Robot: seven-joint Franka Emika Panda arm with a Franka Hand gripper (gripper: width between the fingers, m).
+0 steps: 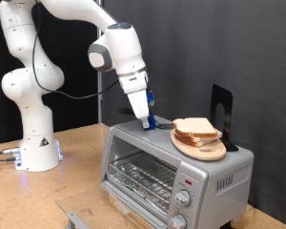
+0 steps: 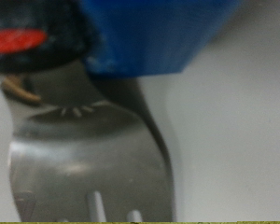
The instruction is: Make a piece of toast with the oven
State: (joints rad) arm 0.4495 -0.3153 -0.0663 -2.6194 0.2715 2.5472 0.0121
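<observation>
The claw point(image 1: 146, 119) is down on the top of the oven point(image 1: 172, 164), touching or nearly touching the metal; its fingers are apart, but how wide cannot be told. Just beside the claw, on the same oven top, the piece of toast point(image 1: 194, 128) lies uppermost on a stack of slices on a round wooden board point(image 1: 202, 148). The oven door is open.
</observation>
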